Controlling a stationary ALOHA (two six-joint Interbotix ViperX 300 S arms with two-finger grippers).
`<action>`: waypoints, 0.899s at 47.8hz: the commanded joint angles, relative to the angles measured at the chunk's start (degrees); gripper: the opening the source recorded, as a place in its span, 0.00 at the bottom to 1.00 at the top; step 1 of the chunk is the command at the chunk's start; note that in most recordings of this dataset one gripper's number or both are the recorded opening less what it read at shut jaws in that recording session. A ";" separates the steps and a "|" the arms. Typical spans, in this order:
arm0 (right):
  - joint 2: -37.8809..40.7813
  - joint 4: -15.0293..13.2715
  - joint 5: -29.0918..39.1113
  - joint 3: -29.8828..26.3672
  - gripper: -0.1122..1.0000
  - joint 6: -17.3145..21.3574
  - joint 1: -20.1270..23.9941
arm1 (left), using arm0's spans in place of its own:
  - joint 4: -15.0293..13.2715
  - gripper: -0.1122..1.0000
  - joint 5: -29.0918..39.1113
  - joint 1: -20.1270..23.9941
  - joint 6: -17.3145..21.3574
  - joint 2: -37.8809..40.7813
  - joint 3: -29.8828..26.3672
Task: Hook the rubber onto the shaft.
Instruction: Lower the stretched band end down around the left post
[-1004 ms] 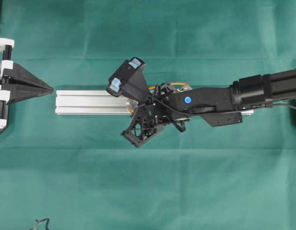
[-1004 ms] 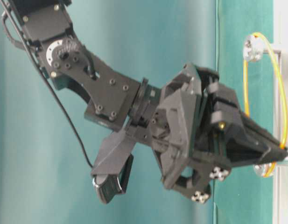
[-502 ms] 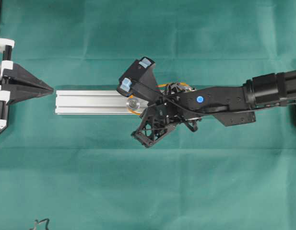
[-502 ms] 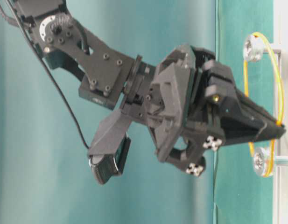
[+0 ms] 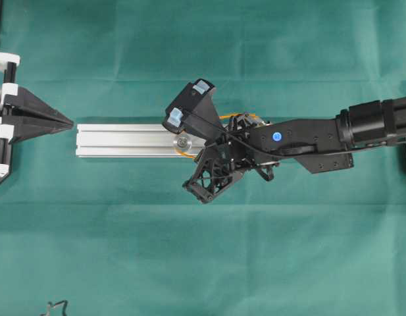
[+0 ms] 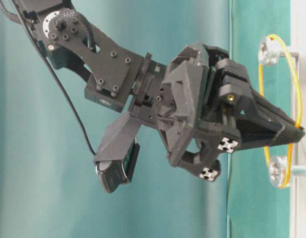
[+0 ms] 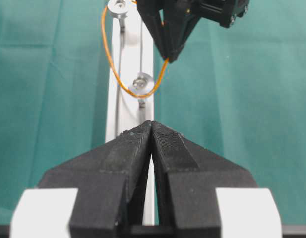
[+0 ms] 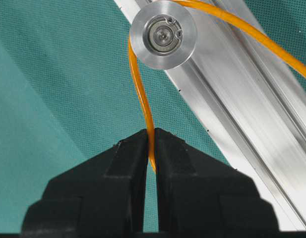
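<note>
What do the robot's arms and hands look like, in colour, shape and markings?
Both hands are matte black plastic with wedge-shaped fingers and ribbed pads. The left hand sits on white brackets. The right hand has black-and-white square markers, a thin black cable along the arm, a blue dot on top and a camera with pale blue clips.

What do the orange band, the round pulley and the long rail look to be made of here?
The orange band looks like thin, glossy rubber or elastic cord: it bends smoothly around the pulley. The pulley looks like machined metal, silvery with a fine turned sheen. The rail looks like brushed aluminium extrusion, matte silver with lengthwise grooves.
</note>
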 commanded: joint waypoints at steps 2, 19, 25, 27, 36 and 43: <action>-2.46 -0.09 -0.35 -0.53 0.16 -0.09 0.18 | 0.09 0.10 -0.26 -0.18 -0.09 0.44 -1.67; -2.46 -0.09 -0.26 -0.53 0.63 -0.09 0.18 | 0.09 0.10 -0.26 -0.18 0.00 0.35 -1.76; -2.46 -0.09 -0.26 -0.53 0.91 -0.26 0.18 | 0.09 0.10 -0.26 -0.18 0.00 0.44 -1.76; -2.55 -0.18 -0.26 -0.53 0.93 -0.26 0.26 | 0.09 0.10 -0.26 -0.18 0.00 0.44 -1.76; -2.55 -0.09 -0.35 -0.53 0.90 -0.26 0.18 | 0.09 0.10 -0.26 -0.18 0.00 0.35 -1.76; -2.55 -0.09 -0.26 -0.53 0.90 -0.35 0.18 | 0.18 0.10 -0.26 -0.18 0.00 0.44 -1.76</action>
